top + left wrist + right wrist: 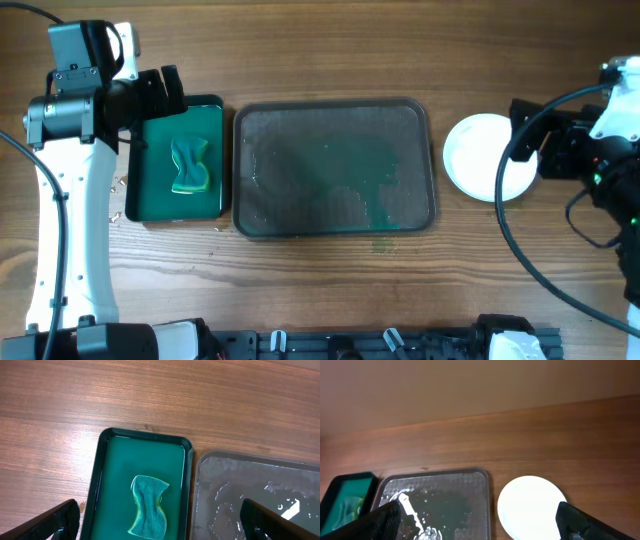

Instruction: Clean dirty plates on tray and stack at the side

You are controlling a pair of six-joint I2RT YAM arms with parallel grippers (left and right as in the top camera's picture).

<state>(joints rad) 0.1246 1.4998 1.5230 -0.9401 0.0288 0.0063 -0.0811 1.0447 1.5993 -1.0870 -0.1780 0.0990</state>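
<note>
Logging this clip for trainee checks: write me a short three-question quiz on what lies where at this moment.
1. True or false: the large dark grey-green rectangular tray holds no plates.
2. Where does the teal hourglass-shaped sponge lie? A) on a plate B) in the small black tray with green inside C) on the large tray
3. Fill in: the white round plates lie on the ____ arm's side of the large tray.
Key: 1 true; 2 B; 3 right.
</note>
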